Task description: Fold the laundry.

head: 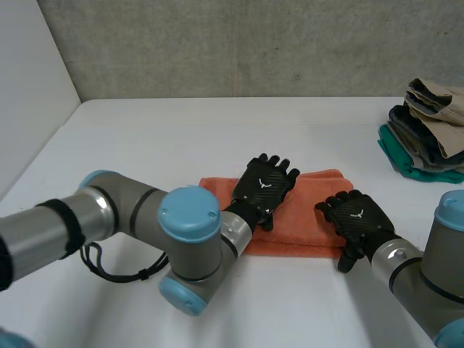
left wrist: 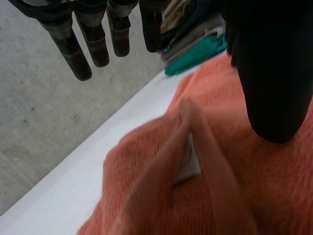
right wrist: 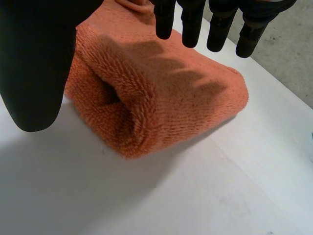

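Note:
A folded orange towel lies on the white table in front of me. My left hand hovers flat over its left half, fingers straight and apart, holding nothing. In the left wrist view the fingers hang above the orange towel, whose white label shows under the palm. My right hand is open just above the towel's right end. In the right wrist view its fingers and thumb stand clear of the thick folded end of the towel.
A stack of folded clothes, tan, dark and green, sits at the far right of the table; this stack also shows beyond the left hand's fingertips. A grey wall runs behind the table.

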{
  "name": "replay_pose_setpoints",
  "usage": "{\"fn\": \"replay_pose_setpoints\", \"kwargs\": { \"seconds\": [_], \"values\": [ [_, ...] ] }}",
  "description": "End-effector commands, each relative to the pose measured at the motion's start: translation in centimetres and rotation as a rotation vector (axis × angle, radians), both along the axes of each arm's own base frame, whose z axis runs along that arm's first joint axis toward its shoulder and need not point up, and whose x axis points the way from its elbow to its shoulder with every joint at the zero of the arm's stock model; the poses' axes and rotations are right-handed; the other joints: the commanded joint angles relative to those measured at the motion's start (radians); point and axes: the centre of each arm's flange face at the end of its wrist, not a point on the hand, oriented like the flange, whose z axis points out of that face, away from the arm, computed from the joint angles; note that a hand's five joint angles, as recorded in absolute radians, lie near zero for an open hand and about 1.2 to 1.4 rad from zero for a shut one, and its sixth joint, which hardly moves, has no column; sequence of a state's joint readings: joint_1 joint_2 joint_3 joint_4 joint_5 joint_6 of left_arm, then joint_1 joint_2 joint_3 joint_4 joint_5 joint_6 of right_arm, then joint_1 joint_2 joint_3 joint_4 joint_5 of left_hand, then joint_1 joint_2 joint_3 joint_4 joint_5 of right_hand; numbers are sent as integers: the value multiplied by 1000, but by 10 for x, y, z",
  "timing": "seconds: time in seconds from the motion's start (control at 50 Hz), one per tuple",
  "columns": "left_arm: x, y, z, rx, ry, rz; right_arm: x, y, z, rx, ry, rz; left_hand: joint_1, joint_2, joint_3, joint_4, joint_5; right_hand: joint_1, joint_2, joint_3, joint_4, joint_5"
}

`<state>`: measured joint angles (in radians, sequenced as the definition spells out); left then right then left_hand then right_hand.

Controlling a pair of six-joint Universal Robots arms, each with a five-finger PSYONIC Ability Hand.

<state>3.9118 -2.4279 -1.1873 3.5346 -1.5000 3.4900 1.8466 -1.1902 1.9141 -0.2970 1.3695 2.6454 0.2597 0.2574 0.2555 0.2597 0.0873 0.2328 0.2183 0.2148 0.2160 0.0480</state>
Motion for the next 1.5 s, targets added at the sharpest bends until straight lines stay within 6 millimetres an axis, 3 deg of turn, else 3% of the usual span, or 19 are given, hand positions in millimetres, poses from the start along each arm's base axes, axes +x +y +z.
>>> {"fn": "replay_pose_setpoints", "kwargs": {
  "seconds": [0.02,0.16,0.24,0.34,0.42,0.5,0.56,0.66,0.76,0.96,1.0,1.04,1.06,1.2,1.3,1.36,1.42,1.5],
  "values": [
    [2,-23,-15,-88,-80,102,3,-1,1,-24,-6,8,74,76,78,74,72,186,201,204,203,197],
    [40,-82,-3,-153,-117,375,1,-5,-1,-43,11,-13,86,88,90,86,84,395,410,413,412,405],
    [56,-90,8,-162,-140,431,-2,-9,-1,-54,27,-45,71,74,75,71,69,554,568,572,570,564],
    [69,-87,25,-161,-121,452,-4,-15,-5,-59,41,-68,54,56,58,54,52,736,750,754,753,746],
    [70,-73,18,-133,-144,432,-4,-16,-3,-66,41,-65,39,41,43,39,37,748,762,766,765,758],
    [65,-57,14,-118,-154,400,-3,-15,0,-65,25,-74,39,41,43,39,37,592,607,610,609,603],
    [59,-44,20,-122,-148,371,-3,-14,7,-62,-9,-88,27,30,31,27,25,346,360,364,363,356],
    [62,-39,22,-120,-147,368,1,-5,29,-50,-112,-100,21,24,26,21,19,337,351,355,353,347],
    [65,-41,21,-115,-154,377,9,0,32,25,-207,-92,21,24,26,21,19,331,345,349,348,341],
    [75,-41,27,-112,-153,392,18,-5,7,100,-196,-71,21,24,26,21,19,345,360,363,362,356],
    [75,-41,27,-111,-155,392,16,-7,5,98,-186,-78,21,24,26,21,19,529,544,547,546,539],
    [76,-41,25,-107,-160,394,15,-9,4,89,-180,-85,21,24,26,21,19,939,954,957,956,949],
    [77,-41,24,-105,-162,396,12,-9,4,85,-171,-99,21,24,26,21,19,1161,1176,1179,1178,1171],
    [87,-38,38,-113,-152,411,-6,-3,18,-7,-23,-108,7,9,11,7,5,1163,1178,1181,1180,1174],
    [97,-33,51,-120,-144,423,-53,-18,19,-103,257,-141,-8,-6,-4,-8,-10,1163,1178,1181,1180,1174],
    [103,-31,57,-126,-137,433,-66,-27,22,-141,356,-159,-20,-17,-16,-20,-22,1163,1178,1181,1180,1174],
    [108,-29,61,-125,-132,441,-57,-30,29,-206,401,-103,-32,-29,-27,-31,-34,1163,1178,1181,1180,1174],
    [110,-27,65,-121,-115,443,-6,-23,54,-366,349,41,-37,-35,-33,-37,-40,1163,1178,1181,1180,1174]
  ]
}}
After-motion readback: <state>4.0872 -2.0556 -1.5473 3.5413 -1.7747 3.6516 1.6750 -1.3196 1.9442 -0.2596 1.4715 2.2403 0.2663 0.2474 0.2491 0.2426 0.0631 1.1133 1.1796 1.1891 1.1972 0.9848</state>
